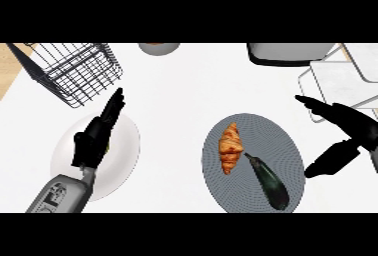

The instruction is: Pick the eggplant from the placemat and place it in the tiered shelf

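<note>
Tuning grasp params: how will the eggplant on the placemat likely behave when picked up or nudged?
The eggplant looks long and rounded, so it may roll sideways if nudged. Its dark skin looks smooth, so it is probably slippery. It tapers toward the end near the croissant, so the thicker end likely weighs more.

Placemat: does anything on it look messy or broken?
No, nothing stands out. The croissant and the eggplant lie whole, side by side on the placemat, with nothing spilled.
</note>
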Available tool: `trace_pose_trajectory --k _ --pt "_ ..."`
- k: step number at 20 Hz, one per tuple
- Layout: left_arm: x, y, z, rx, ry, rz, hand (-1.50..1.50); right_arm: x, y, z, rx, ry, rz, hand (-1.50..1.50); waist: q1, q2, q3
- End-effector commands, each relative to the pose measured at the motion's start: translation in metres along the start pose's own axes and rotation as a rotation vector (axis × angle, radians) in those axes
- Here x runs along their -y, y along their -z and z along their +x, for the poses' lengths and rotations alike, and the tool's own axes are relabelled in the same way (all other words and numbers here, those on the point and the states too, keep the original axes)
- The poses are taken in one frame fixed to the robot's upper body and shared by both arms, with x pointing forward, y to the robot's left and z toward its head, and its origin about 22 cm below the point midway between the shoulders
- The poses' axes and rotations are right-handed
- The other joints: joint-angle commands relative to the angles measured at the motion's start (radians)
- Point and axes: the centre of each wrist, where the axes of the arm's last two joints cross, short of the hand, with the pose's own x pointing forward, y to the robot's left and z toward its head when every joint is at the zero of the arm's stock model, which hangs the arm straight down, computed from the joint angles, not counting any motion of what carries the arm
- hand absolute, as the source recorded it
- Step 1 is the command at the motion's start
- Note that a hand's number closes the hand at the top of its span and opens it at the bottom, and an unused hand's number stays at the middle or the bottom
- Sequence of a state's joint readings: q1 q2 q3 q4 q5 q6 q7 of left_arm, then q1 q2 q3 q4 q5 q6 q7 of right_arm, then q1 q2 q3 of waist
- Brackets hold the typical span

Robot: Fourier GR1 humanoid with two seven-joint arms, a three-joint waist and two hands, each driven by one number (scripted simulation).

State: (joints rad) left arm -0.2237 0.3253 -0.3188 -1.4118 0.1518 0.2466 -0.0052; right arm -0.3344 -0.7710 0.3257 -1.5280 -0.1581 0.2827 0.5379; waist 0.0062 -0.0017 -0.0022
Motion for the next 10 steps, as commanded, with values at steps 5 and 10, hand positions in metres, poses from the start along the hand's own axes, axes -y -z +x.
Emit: trace_pose_trajectory --k 5,10 --pt "0.011 -0.009 0.0 -0.015 0.002 0.007 0.0 -0.022 -0.015 0.039 -0.104 -0.208 0.087 -1.5 -0.006 -0.001 0.002" --pt "0.002 -0.02 -0.011 -0.016 -0.013 0.007 0.0 -0.01 -0.022 0.051 -0.116 -0.198 0.09 -1.5 -0.005 0.001 0.002"
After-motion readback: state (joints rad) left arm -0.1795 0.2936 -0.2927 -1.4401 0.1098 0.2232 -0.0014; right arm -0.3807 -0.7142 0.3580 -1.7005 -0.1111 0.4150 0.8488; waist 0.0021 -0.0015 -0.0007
